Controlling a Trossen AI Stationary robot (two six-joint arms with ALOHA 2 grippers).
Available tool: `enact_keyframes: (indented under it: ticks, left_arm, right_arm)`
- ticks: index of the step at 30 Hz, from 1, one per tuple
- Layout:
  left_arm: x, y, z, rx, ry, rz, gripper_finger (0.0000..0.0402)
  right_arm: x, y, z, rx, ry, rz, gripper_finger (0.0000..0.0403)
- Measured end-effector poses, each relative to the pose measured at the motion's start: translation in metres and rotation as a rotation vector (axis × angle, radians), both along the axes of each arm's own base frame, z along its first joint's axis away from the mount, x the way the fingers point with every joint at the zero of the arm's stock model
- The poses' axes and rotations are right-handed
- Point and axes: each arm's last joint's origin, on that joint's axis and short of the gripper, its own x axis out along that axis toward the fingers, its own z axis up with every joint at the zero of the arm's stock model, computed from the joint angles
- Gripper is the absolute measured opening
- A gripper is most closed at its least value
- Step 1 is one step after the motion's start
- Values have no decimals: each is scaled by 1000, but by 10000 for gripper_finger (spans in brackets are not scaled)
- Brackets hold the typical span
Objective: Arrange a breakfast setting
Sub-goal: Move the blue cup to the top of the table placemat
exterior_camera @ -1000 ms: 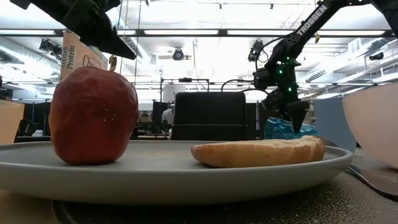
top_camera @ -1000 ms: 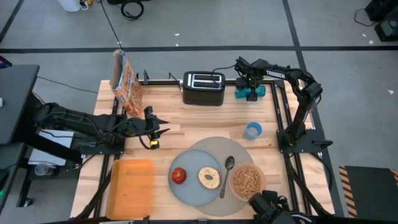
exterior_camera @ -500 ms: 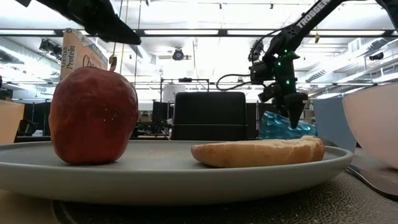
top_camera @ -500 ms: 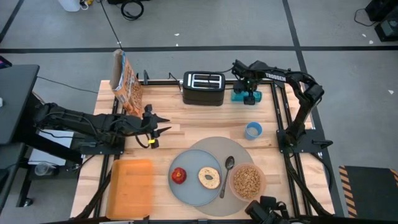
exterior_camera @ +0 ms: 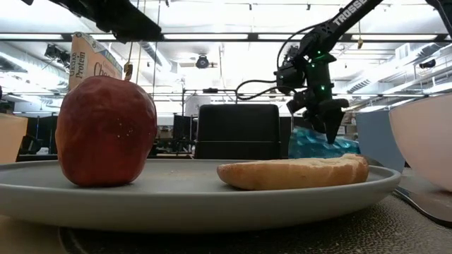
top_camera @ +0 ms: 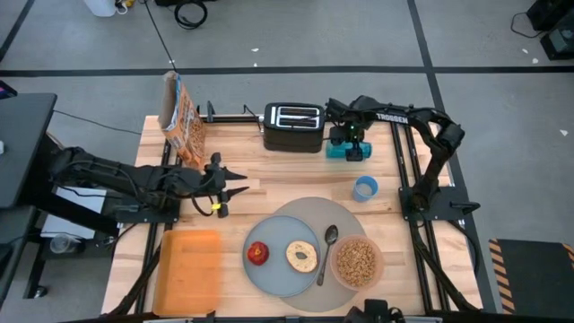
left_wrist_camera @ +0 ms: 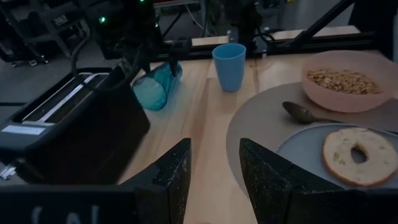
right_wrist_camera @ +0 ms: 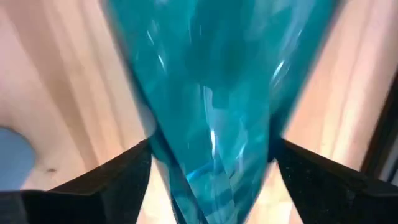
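Fingers of the right gripper (top_camera: 351,142) straddle the fallen teal tumbler (left_wrist_camera: 157,86) beside the toaster (top_camera: 292,127), seemingly to retrieve it, while the left gripper (top_camera: 224,190) waits open and empty.

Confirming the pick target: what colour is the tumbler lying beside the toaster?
Translucent teal tumbler; clearest in the left wrist view.

I see the round grey mat (top_camera: 345,215) holding a grey-blue plate (top_camera: 276,272) with a red apple (top_camera: 258,253) and a bagel (top_camera: 301,257). The spoon (top_camera: 327,248) lies between plate and pink cereal bowl (top_camera: 357,261). A teal tumbler (left_wrist_camera: 156,86) lies on its side beside the toaster.
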Motion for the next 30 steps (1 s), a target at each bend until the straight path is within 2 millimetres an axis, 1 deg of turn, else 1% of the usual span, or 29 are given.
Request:
enact_keyframes:
  ticks: [5,7,11,13,15,20,22,26,30]
  left_arm:
    - [-1,-7,2,0,2,-38,144]
    - [2,-11,3,3,9,-53,144]
    - [8,-18,5,10,38,-79,144]
    - [12,-21,3,16,64,-88,144]
    - [14,-25,1,19,85,-98,144]
    - [15,-31,2,25,105,-118,144]
    - [15,-33,6,29,97,-117,144]
    - [13,-38,14,45,86,-105,144]
    - [11,-41,14,50,104,-96,144]
  right_arm:
    - [10,12,0,21,-23,31,311]
    - [14,17,1,15,-30,42,304]
    - [22,25,1,7,-37,34,299]
    - [25,28,0,6,-38,18,300]
    - [29,33,0,20,-55,-5,302]
    - [40,51,-1,30,-63,3,310]
    - [42,57,-3,29,-63,13,317]
    - [42,63,-10,47,-69,-34,340]
    - [41,77,-20,63,-30,-24,363]
